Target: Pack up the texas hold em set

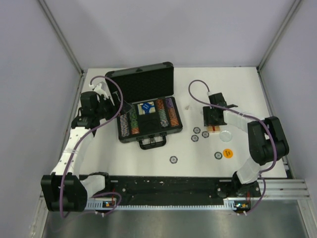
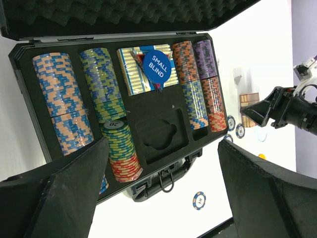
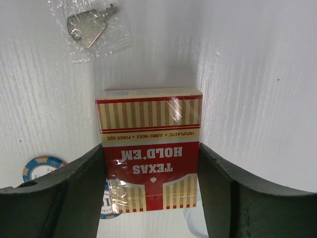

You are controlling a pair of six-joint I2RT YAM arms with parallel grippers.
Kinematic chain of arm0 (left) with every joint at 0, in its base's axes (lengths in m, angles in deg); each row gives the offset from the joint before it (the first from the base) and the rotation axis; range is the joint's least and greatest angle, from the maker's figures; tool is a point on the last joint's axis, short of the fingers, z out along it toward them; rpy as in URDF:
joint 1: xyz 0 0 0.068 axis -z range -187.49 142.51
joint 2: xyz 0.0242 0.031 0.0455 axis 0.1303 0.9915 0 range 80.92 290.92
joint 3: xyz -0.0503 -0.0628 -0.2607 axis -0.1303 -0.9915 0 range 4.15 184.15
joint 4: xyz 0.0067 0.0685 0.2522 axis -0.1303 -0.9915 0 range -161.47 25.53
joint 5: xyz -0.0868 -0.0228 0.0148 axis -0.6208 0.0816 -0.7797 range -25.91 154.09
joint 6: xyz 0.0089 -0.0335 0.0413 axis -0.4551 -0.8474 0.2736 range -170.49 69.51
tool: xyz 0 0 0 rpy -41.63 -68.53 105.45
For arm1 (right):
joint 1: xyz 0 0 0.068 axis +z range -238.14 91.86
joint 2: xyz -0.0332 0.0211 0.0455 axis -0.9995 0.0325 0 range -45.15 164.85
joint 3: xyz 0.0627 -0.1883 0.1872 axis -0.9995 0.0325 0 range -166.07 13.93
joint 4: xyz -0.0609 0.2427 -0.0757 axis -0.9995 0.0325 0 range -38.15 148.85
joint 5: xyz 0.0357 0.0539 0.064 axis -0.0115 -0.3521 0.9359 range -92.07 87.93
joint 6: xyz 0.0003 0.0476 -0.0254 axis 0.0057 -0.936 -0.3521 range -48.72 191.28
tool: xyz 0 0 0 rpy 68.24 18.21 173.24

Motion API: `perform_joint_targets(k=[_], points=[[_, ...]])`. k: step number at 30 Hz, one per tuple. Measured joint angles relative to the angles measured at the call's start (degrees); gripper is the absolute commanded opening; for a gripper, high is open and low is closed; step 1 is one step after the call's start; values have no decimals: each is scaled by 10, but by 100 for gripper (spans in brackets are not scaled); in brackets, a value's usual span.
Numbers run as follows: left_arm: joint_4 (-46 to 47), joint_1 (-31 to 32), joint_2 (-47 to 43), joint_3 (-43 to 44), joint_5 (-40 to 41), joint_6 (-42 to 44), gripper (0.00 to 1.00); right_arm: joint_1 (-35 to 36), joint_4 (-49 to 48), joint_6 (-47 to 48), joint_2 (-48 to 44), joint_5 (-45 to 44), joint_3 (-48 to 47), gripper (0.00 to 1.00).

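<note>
The black briefcase lies open at the middle left, with multicoloured chip rows on both sides. A blue card deck with a blue "SMALL BLIND" disc on it sits in the middle. My left gripper is open and empty, and hovers at the case's left side. My right gripper is shut on the red card deck, right of the case. Several small dark chips, an orange disc and a whitish disc lie loose on the table.
A key in a clear bag lies just beyond the red deck. A shaped foam slot in the case stands empty. One loose chip lies in front of the case handle. Grey walls close in the table's sides.
</note>
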Motion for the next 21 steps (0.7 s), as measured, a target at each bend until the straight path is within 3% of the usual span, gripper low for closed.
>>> perform_joint_targets(k=[6,12,21], points=[[1,1,0,0,-14,-5,96,5,3,-1,-34,9,19,49],[21,15,10,0,-50,-10,96,23,9,-1,-125,94,10,48],[36,104,69,19,-137,-17,94,179,9,-1,-185,172,-41,48]])
